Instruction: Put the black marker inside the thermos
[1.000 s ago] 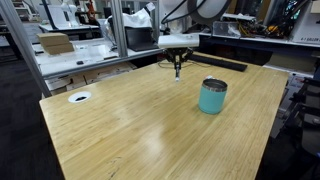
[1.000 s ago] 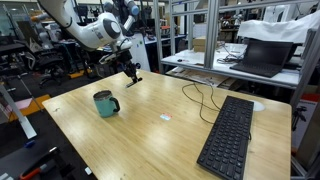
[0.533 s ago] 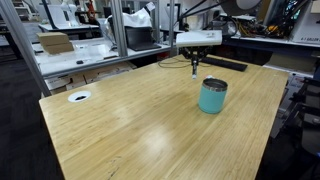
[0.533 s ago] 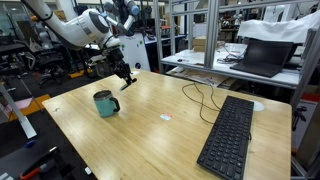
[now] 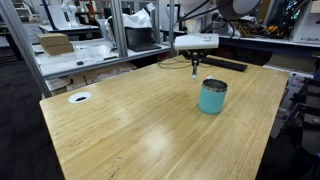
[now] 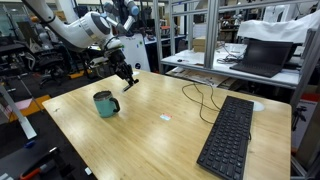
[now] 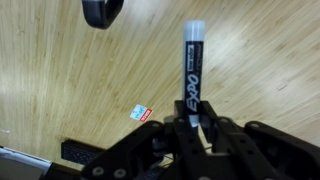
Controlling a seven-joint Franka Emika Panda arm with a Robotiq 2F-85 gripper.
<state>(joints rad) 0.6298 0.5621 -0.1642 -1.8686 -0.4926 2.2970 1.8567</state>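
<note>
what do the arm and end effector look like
The arm is white, built of rounded, bulbous segments. A pale flat block sits at its wrist. The end effector is matte black, with angular linkages.

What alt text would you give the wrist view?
The claw, at the bottom edge, grips the black marker, pale end pointing up the frame, over a wooden table. A dark curved handle, probably the thermos's, shows at top left.
</note>
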